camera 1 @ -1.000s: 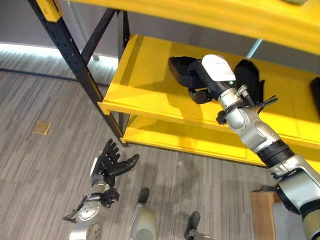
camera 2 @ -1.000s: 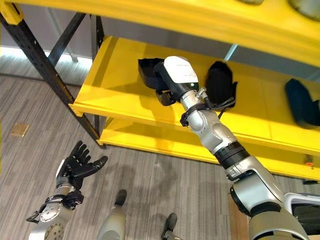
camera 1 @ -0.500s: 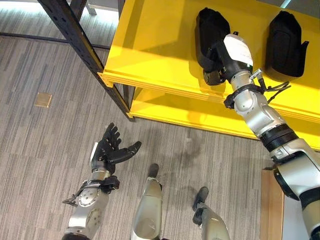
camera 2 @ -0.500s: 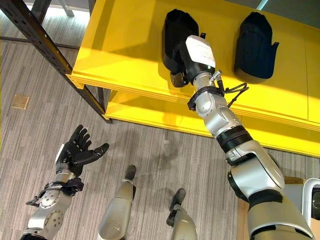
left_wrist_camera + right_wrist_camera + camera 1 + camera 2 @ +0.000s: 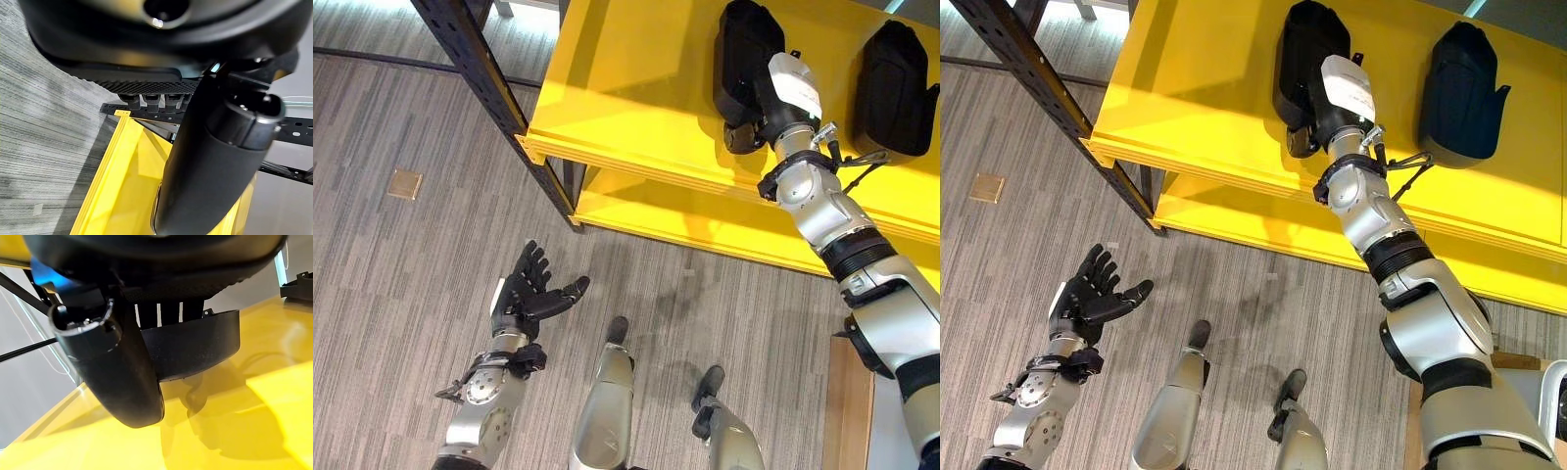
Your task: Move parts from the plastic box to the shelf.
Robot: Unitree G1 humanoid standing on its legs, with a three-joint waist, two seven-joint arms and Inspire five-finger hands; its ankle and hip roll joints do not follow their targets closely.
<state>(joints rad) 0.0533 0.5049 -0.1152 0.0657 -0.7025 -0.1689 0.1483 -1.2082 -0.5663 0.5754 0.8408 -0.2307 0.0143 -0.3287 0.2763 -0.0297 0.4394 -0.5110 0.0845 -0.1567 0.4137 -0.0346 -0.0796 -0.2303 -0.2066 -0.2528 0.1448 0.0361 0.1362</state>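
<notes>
A black moulded part (image 5: 736, 54) is held just above the yellow shelf board (image 5: 626, 88), and the right wrist view has it as a dark curved rim (image 5: 195, 352) close up. My right hand (image 5: 766, 106) reaches over the shelf's front edge and is shut on this part, thumb (image 5: 122, 377) outside the rim and fingers behind it. A second black part (image 5: 891, 73) rests on the same board to the right, apart from the hand. My left hand (image 5: 530, 294) hangs low over the floor, palm inward, open and holding nothing; its thumb (image 5: 215, 161) looms large in the left wrist view.
A black perforated upright (image 5: 480, 69) carries the shelf's left corner. A lower yellow board (image 5: 705, 220) sits beneath the upper one. A wooden surface (image 5: 850, 392) shows at the lower right. A small brass plate (image 5: 406, 183) is set in the grey floor.
The whole picture has shifted as the camera tipped down. My right hand has lowered the black part towards the shelf. The left hand holds the same open pose.
</notes>
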